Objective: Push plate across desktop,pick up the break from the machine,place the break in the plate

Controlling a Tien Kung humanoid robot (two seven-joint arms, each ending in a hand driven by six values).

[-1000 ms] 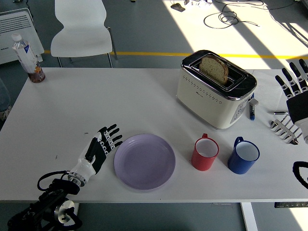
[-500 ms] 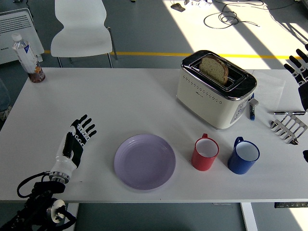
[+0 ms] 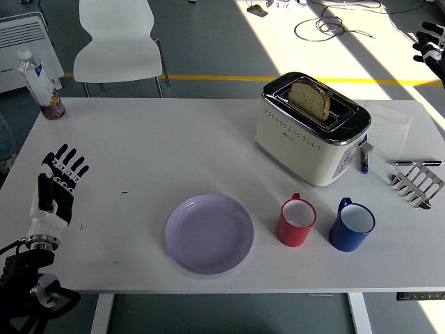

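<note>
The robot's left hand (image 3: 57,184) hovers at the white tabletop's (image 3: 174,146) left edge, fingers spread and empty. The round lavender plate (image 3: 208,233) lies well apart toward four o'clock from it. A slice of brown bread (image 3: 310,99) stands in the cream toaster (image 3: 311,130) at two o'clock. The right hand (image 3: 431,49) barely shows at the upper right corner; it is open and empty.

Right hand (image 3: 432,47) cut off at the edge, bread (image 3: 310,100) half hidden in toaster (image 3: 311,129)
</note>
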